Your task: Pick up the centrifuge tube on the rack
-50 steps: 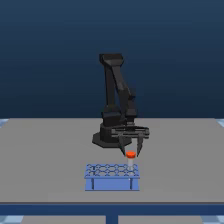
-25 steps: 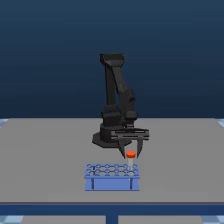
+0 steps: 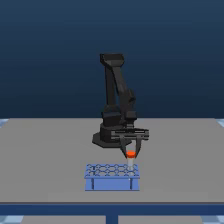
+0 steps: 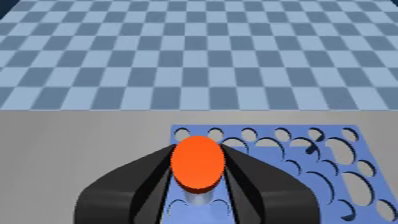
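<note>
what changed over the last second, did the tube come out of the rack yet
The gripper has mostly closed around the centrifuge tube, but has not lifted it yet. Its orange-red cap sat at about the same height above the rack a second ago. The fingers were still open on either side of the cap then, so the tube was newly grasped. The tip is not yet clear of its hole. The rack and the arm's base have not moved.

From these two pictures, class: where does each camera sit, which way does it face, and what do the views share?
Exterior view: off the arm, somewhat above the table, facing the whole arm behind the rack.
Wrist view: on the wrist, looking past the gripper fingers onto the rack and checkered floor.
Shared: gripper, rack, and the centrifuge tube, its orange cap between the fingers.
</note>
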Available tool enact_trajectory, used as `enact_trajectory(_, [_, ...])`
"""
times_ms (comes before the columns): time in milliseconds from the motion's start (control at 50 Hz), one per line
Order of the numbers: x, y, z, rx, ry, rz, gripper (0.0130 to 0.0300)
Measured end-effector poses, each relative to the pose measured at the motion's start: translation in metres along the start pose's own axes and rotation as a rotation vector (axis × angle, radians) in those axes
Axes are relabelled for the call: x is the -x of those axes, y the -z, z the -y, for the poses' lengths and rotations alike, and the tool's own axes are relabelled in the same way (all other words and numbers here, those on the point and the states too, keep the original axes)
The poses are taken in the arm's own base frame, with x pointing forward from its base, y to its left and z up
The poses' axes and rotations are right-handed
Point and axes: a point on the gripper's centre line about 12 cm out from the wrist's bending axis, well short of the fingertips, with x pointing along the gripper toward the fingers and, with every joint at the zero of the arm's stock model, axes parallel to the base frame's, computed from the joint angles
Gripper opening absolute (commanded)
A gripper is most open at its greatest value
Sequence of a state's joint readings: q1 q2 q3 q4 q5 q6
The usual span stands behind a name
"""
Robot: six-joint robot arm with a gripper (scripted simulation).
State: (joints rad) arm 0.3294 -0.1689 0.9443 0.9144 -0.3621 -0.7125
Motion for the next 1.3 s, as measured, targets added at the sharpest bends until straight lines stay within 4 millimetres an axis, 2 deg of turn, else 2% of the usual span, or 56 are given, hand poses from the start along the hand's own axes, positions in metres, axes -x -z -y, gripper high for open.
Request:
enact_trajectory(560, [0.004, -0.007, 0.000, -0.006, 0.002, 0.002, 0.0130])
enact_trajectory(1300, [0.022, -0.037, 0.001, -0.023, 0.004, 0.002, 0.0130])
